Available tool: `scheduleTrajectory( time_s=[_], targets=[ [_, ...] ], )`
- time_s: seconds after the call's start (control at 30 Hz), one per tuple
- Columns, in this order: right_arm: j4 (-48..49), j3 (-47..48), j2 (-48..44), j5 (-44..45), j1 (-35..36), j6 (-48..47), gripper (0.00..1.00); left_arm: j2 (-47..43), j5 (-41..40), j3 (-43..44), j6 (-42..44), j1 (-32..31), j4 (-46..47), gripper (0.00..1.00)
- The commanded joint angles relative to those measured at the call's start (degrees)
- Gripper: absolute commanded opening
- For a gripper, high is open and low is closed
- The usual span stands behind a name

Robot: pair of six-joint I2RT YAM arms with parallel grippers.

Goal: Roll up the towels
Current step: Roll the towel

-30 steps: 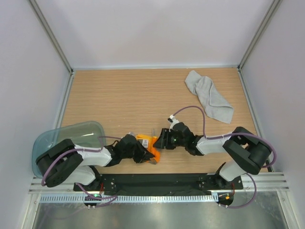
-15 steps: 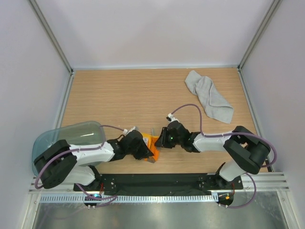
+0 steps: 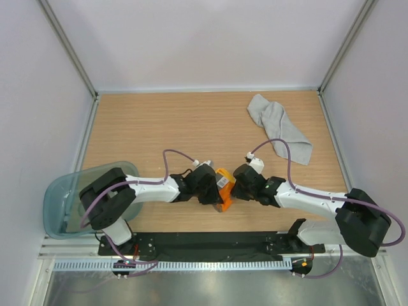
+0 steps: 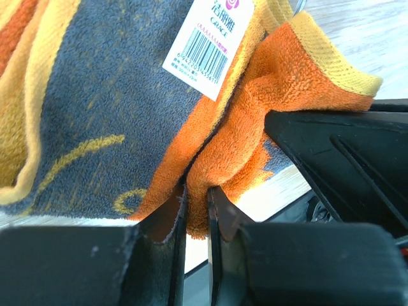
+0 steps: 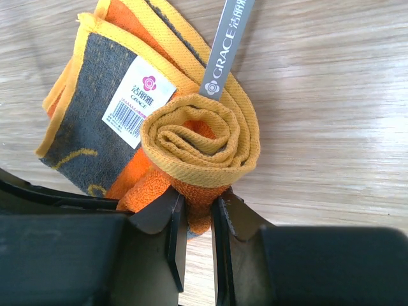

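Table (image 3: 159, 127) of pale wood, walled on three sides. Left arm (image 3: 153, 189) and right arm (image 3: 306, 197) both reach in low from the near edge, and their wrists meet near the middle front. Teal tub (image 3: 60, 207) sits at the near left corner, beside the left arm's base.

Grey towel (image 3: 280, 131) lies crumpled at the far right, well apart from both arms and not yet rolled.

Orange towel (image 3: 223, 188) is held between the two wrists. I cannot tell whether it rests on the wood or hangs just clear. The right wrist view shows one end wound into a tight coil (image 5: 199, 137) with the yellow hem outermost. The rest is a dark grey panel (image 5: 89, 121) that spreads loose beside the coil.

- Right jaws: nearly together, clamped on the orange cloth just beneath the coil.
- Left jaws: likewise pinched on a fold of the same towel's orange edge.

Barcode tag (image 5: 137, 102) is fixed on the panel.

Judgement: the step in hand is rolling the first towel, perhaps half wound. The next move calls for the left jaws to open and let go for a fresh grip while the right keeps its hold by the coil. The grey towel comes after.
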Motion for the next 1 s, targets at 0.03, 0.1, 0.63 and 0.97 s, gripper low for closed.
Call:
scheduleTrajectory(
  time_s=[0.03,0.1,0.63,0.97],
  targets=[
    [-7.21,0.66,-0.41,9.53,-1.01,-0.27,0.14,1.26,-4.09,-3.75,5.08,0.04,-14.71,0.0],
    [-6.95,1.1,0.56,9.36,-1.01,-0.44,0.14,-0.58,-6.79,-4.02,5.96,0.04,-16.73,0.05],
    [-5.54,3.47,3.64,6.55,-1.1,-2.29,0.14,-17.28,-29.83,-2.79,10.69,-4.17,-34.58,0.33],
    [-1.77,4.44,2.41,0.31,-1.1,-4.92,0.13,-16.15,-39.96,4.95,24.75,-21.23,-22.39,0.56]
  ],
)
